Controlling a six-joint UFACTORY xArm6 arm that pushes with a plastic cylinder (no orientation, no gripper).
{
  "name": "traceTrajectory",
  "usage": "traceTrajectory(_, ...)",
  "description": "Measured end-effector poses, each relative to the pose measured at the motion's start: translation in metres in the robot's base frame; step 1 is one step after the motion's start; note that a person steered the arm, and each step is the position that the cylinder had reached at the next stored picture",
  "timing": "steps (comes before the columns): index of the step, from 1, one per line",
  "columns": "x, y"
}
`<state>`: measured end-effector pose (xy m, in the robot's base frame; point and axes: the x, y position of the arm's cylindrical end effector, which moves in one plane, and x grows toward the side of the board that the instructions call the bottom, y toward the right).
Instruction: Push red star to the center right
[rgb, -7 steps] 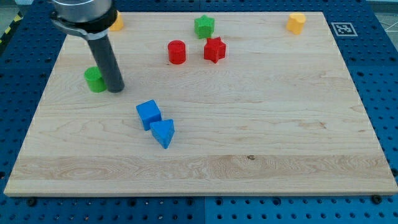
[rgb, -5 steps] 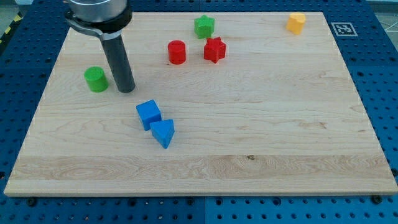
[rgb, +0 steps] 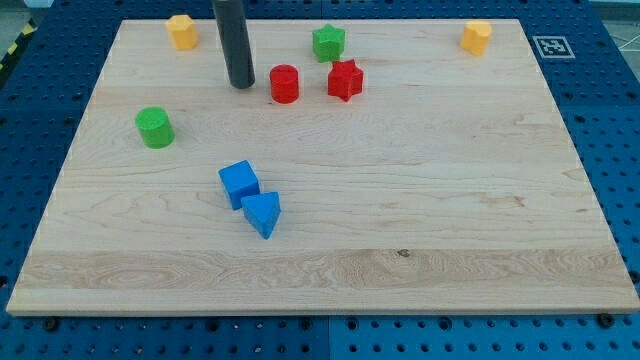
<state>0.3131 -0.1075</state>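
Only a short part of the robot was visible: a straight rod (rgb: 236, 40), round in section and of even thickness. Its colour was dark grey, almost black, with a matte surface and a faint lighter line of reflection along one side. My tip (rgb: 240, 86) was cut flat and plain. No cables, screws or markings could be made out on it.

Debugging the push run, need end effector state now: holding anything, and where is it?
No gripper: a bare rod, holding nothing. My tip sits just left of the red cylinder, apart from it; the red star lies beyond, untouched.
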Motion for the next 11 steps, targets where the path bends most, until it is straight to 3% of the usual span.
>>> traceTrajectory(1,-0.021,0.003)
traceTrajectory(3,-0.018,0.077)
traceTrajectory(5,0.046,0.171)
traceTrajectory(7,0.057,0.169)
traceTrajectory(9,0.081,0.256)
traceTrajectory(11,0.067,0.223)
